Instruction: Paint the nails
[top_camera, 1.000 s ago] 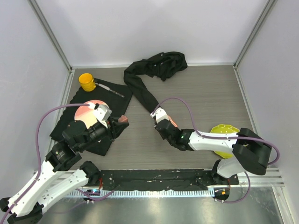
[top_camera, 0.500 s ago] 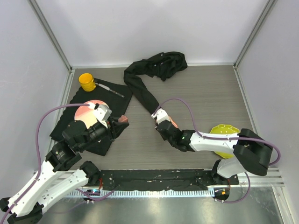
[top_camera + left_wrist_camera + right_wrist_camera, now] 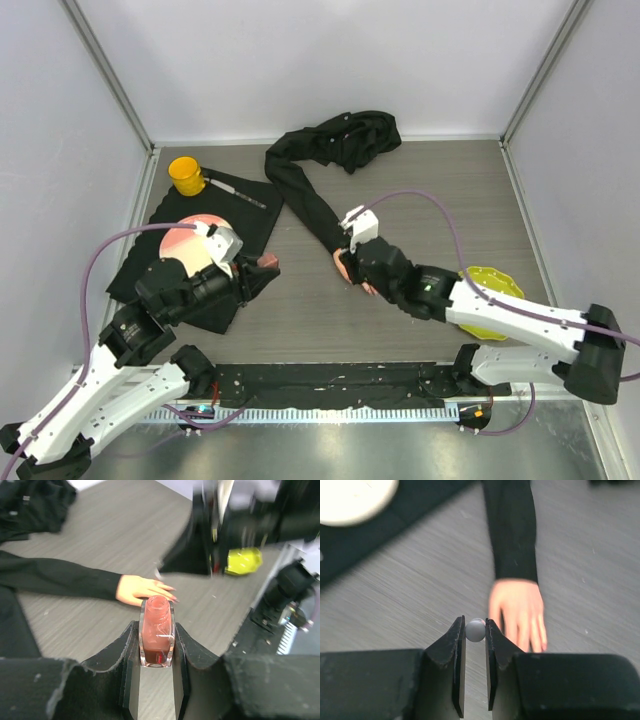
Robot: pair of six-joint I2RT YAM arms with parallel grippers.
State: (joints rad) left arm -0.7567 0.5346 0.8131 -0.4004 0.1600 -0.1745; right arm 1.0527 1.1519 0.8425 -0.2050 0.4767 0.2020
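Observation:
The pale mannequin hand [image 3: 517, 611] lies flat on the table, its black sleeve [image 3: 511, 535] running away from me. Its pinkish nails [image 3: 541, 641] tip the fingers and show dark in the left wrist view [image 3: 172, 599]. My right gripper [image 3: 475, 630] is shut on a small white-grey cap [image 3: 475, 629], held above the table just left of the hand. In the top view it [image 3: 352, 266] covers most of the hand [image 3: 345, 268]. My left gripper [image 3: 156, 645] is shut on an uncapped pink-red polish bottle [image 3: 156, 632], left of the hand [image 3: 142, 589] in the top view [image 3: 262, 265].
A black cloth mat [image 3: 215, 205] at the left carries a yellow cup [image 3: 186, 174], a thin light-grey tool [image 3: 235, 190] and a pink plate [image 3: 180, 240]. The sleeve [image 3: 300, 195] ends in a bunched heap [image 3: 350, 135] at the back. A yellow plate [image 3: 490, 295] lies under the right arm.
My right arm has stretched out and swung its elbow to the right, and its gripper now sits over the mannequin hand. My left gripper has edged slightly right with the bottle.

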